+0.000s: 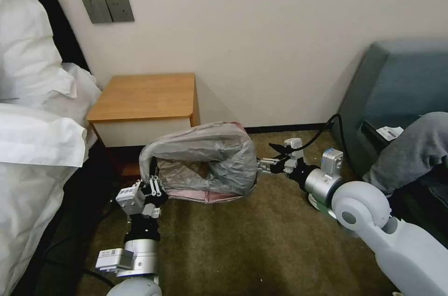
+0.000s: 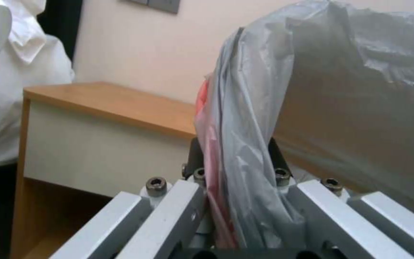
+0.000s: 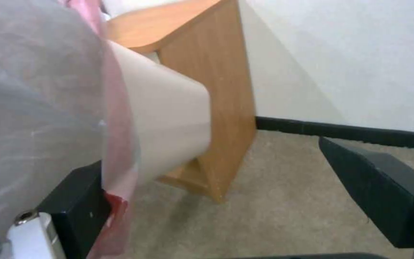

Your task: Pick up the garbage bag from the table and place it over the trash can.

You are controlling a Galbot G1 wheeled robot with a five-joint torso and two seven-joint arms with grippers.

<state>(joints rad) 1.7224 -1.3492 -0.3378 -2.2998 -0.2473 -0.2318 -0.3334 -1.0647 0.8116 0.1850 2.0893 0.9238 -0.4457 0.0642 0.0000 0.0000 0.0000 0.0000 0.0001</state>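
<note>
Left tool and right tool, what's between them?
In the head view, the garbage bag draped over the bin spans from the left tool to the right tool.

No readable txt anywhere. My left arm carries two small white labels, one by the wrist [image 1: 127, 192] and one lower on the forearm [image 1: 107, 254], both w/ dark print too small to make out. A white slip [image 1: 390, 132] on the grey chair [image 1: 396, 86] has marks I can't read either. Wall switch plate [image 1: 108, 10] is blank. No brand, no number, no sign legible on bag, bin or bench.
</note>
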